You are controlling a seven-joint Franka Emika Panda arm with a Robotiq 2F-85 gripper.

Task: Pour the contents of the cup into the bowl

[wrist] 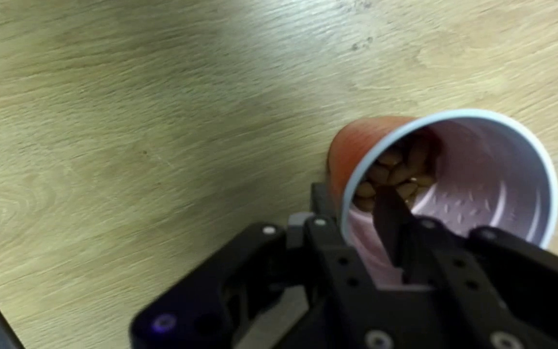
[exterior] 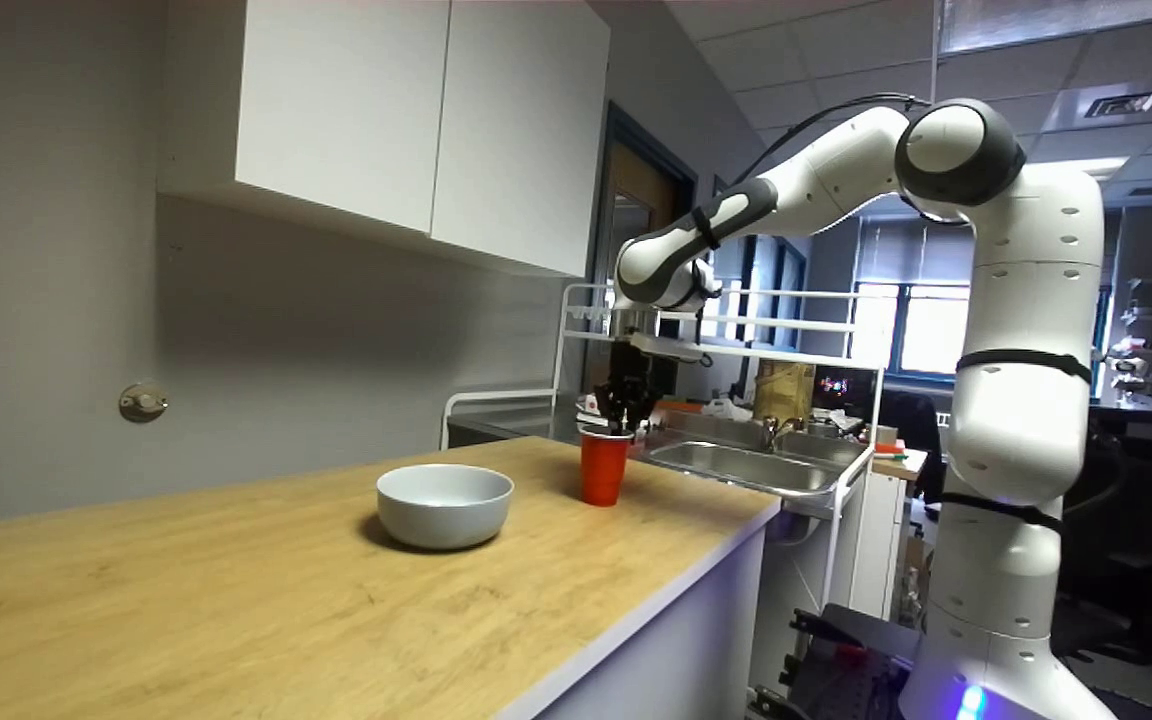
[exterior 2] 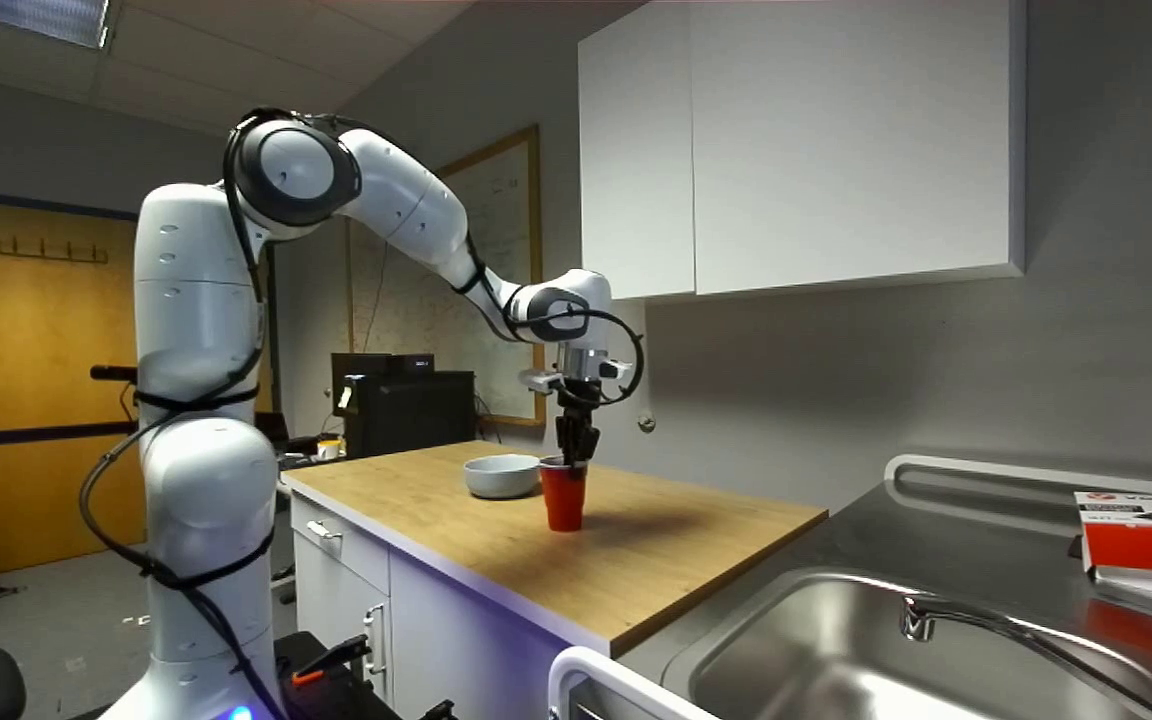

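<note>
The red cup (exterior: 603,472) stands upright on the wooden countertop (exterior: 236,590), near its sink end. It also shows in an exterior view (exterior 2: 564,500) and in the wrist view (wrist: 356,145), where brown nuts (wrist: 400,174) lie at its bottom. My gripper (exterior: 622,424) points down at the cup's rim. In the wrist view the gripper (wrist: 354,195) straddles the cup wall, one finger outside and one inside, with a gap between them. The pale grey bowl (exterior: 444,520) stands apart from the cup; it shows in both exterior views (exterior 2: 498,484) and is out of the wrist view. Its inside is mostly hidden.
White wall cabinets (exterior: 376,110) hang above the back of the countertop. A metal sink (exterior 2: 816,640) with a faucet (exterior 2: 986,625) lies beyond the counter's end. A white rail frame (exterior: 861,440) stands by the sink. A red-and-white box (exterior 2: 1146,535) lies behind it.
</note>
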